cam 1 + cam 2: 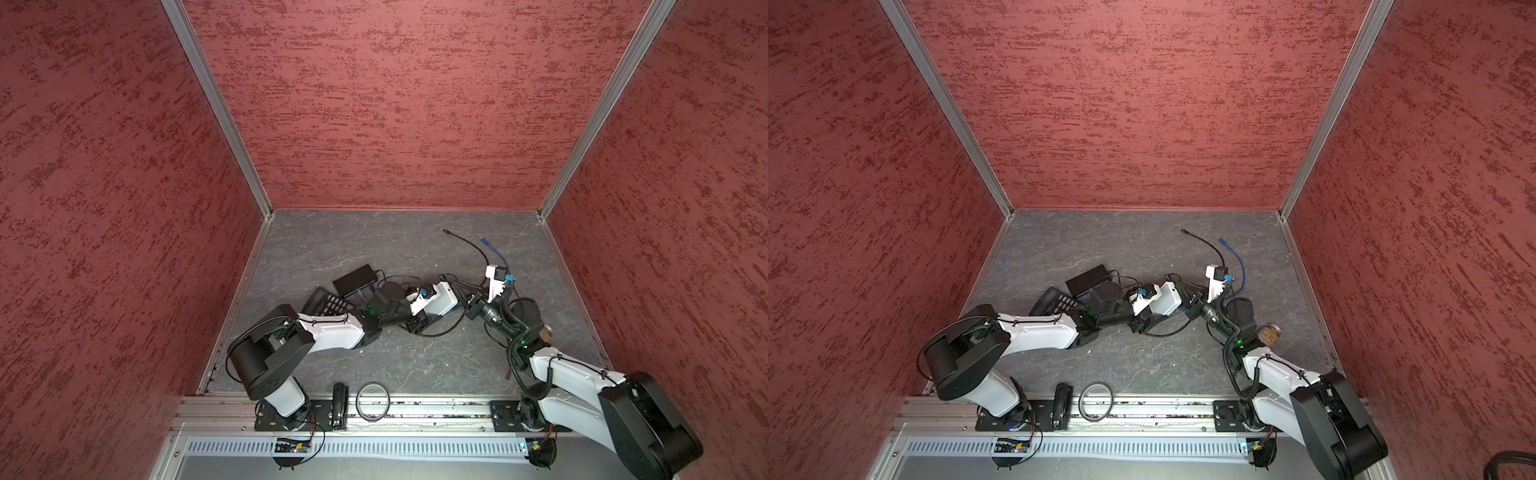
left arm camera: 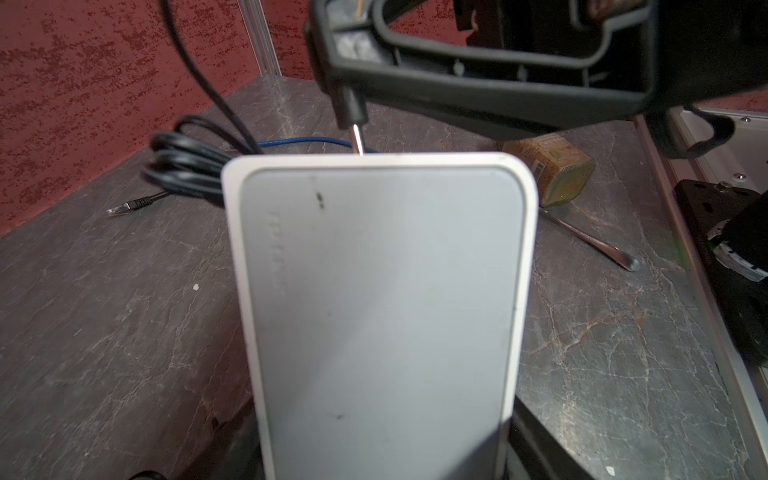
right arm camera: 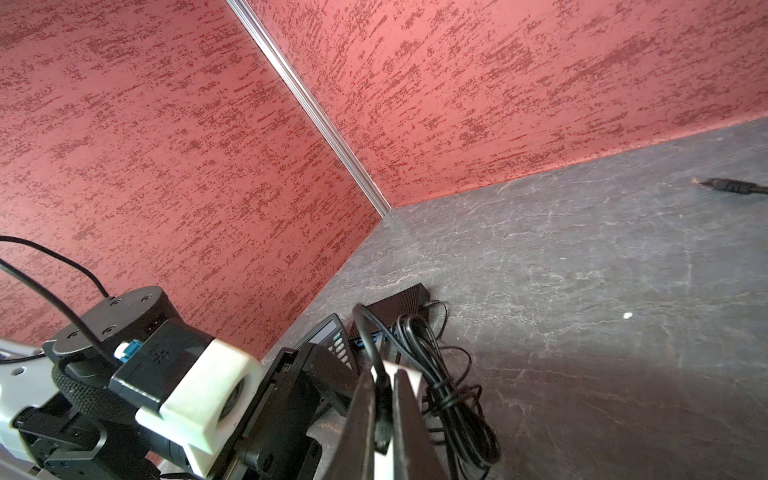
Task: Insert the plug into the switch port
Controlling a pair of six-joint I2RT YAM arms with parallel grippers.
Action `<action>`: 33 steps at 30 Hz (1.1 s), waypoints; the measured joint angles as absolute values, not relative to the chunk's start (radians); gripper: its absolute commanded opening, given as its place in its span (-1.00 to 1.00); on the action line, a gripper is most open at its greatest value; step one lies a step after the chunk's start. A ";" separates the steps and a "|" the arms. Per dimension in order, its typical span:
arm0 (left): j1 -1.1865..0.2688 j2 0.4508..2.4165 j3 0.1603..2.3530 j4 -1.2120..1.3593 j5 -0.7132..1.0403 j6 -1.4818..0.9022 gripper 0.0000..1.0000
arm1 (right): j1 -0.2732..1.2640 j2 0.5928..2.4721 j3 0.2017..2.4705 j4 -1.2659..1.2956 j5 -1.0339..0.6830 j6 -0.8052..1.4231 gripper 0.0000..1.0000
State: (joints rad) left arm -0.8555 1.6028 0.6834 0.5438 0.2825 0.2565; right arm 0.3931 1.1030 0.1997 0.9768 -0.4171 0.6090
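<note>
Plug [image 2: 351,109] pinched in right gripper [image 3: 384,376], tip at switch [image 2: 382,291] edge (white casing)

**Two white-shelled arms with black joints, on black base plates**

The left arm [image 1: 332,334] and right arm [image 1: 577,374] share glossy white link covers and bulky black joint housings [image 1: 262,361]. Each stands on a black mounting plate [image 1: 505,413], with a small circuit board [image 1: 291,448] and orange wire below. Thin black cables [image 1: 328,320] are tied along the white covers, and a ribbed black conduit [image 1: 514,372] follows the right arm. A green light [image 1: 524,343] glows at each forearm. The left wrist carries a white camera block [image 3: 199,395] with a round lens and a blue connector [image 3: 134,346]. The round black joint cap [image 3: 133,309] behind it shows screws. The right gripper [image 3: 383,390] has flat, dark, tapering fingers.
</note>
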 measured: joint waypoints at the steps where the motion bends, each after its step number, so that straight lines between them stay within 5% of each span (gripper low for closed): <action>1: -0.853 1.603 0.681 0.550 0.283 0.253 -0.62 | 0.395 1.101 0.200 0.976 -0.414 0.608 -0.84; 33: -0.855 1.603 0.670 0.606 0.216 0.354 -0.72 | 0.491 0.992 0.222 0.793 -0.260 0.498 -0.86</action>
State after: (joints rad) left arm -0.8547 1.6028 0.6697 0.6064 0.2161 0.3542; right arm 0.4908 0.9916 0.2218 0.7929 -0.2600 0.4976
